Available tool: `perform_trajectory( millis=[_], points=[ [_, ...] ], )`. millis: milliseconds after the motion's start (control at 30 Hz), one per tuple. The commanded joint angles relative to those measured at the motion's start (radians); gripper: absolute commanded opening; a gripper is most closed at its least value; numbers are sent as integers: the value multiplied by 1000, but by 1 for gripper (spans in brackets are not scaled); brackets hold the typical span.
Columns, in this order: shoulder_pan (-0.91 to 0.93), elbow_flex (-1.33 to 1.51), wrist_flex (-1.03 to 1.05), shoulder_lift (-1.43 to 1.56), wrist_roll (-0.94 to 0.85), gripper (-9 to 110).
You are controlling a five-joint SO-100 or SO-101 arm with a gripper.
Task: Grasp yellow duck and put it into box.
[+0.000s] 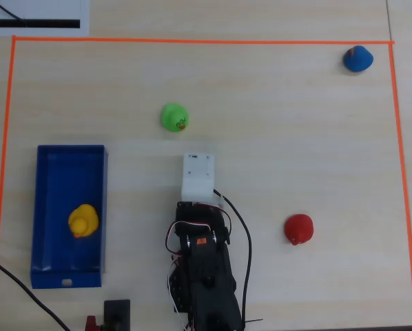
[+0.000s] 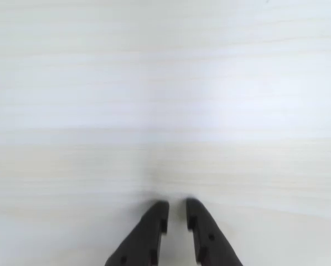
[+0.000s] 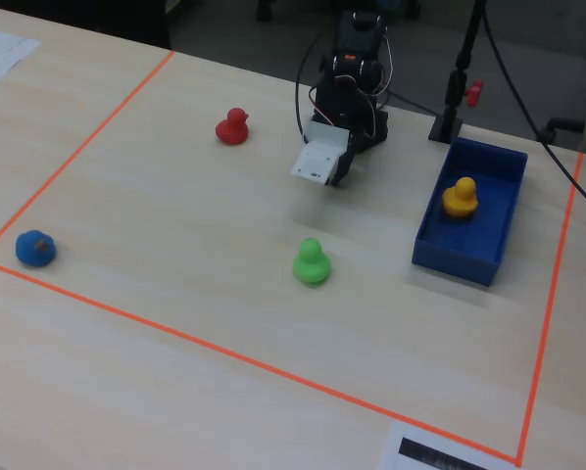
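The yellow duck (image 1: 83,221) sits upright inside the dark blue box (image 1: 68,172), in its near half in the overhead view; both also show in the fixed view, the duck (image 3: 460,197) in the box (image 3: 460,262). My gripper (image 2: 176,204) shows in the wrist view as two black fingers with only a narrow gap and nothing between them, over bare table. In the overhead view the arm (image 1: 202,269) is folded back to the right of the box, and its white wrist housing (image 1: 198,176) hides the jaws.
A green duck (image 1: 173,116) stands beyond the arm, a red duck (image 1: 299,228) to its right and a blue duck (image 1: 357,58) in the far right corner. Orange tape (image 1: 192,41) frames the work area. Cables trail by the arm base.
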Motion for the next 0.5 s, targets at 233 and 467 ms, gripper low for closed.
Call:
perform_trajectory(
  millis=[233, 467],
  points=[
    [5, -3, 41, 41, 9, 1],
    [5, -3, 43, 41, 9, 2]
  ],
)
